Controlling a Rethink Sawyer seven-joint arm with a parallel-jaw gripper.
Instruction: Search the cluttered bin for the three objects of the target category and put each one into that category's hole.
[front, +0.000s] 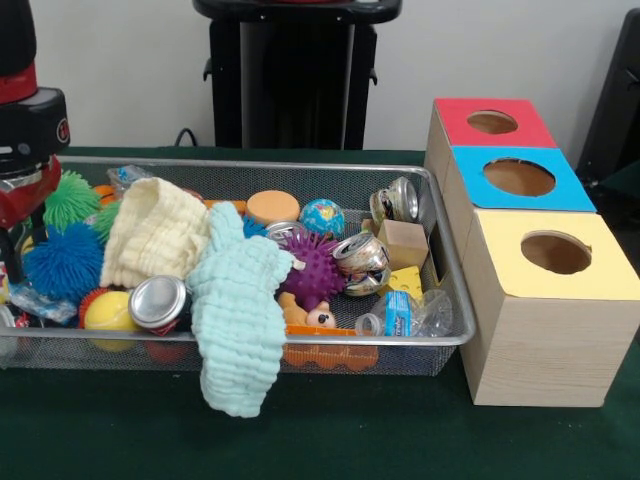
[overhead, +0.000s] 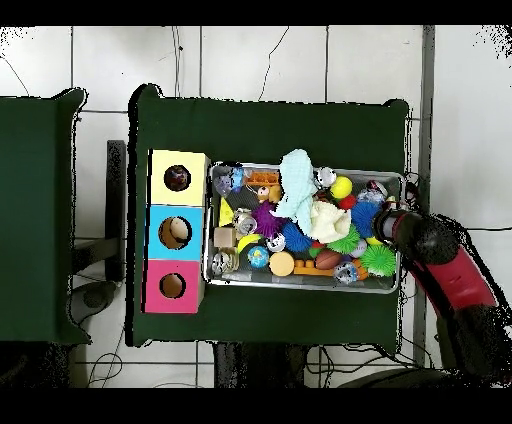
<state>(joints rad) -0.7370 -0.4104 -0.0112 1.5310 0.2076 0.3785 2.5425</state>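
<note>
Fingers of the gripper (front: 12, 215) cannot be made out, so whether they are apart or together cannot be told; the red and black arm (overhead: 440, 262) comes in at the left edge of the front view and hangs over that end of the wire mesh bin (front: 450, 300). At the right of the front view stand three wooden boxes in a row, each with one round hole on top: a red-topped box (front: 492, 122) furthest back, a blue-topped box (front: 520, 178) in the middle and a yellow-topped box (front: 555, 255) nearest the lower edge, touching one another and just beside the bin. Inside the bin the clutter is thick. Two cloths lie on top: a pale green cloth (front: 238, 315) draped over the bin's front rim and hanging down onto the dark green table (front: 400, 440), and a cream cloth (front: 155, 230) beside it, both covering whatever is under them. At least three crushed silver cans show: one (front: 158, 300) at lower left, one (front: 362, 255) right of centre, one (front: 398, 200) at the upper right corner. Spiky balls number at least three: blue (front: 62, 262), green (front: 70, 200) and purple (front: 315, 268). A small globe ball (front: 322, 216), an orange disc (front: 272, 207), a yellow ball (front: 108, 312), a small cardboard cube (front: 404, 243) and a crumpled plastic bottle (front: 410, 318) with a blue label fill the rest. No writing is readable.
</note>
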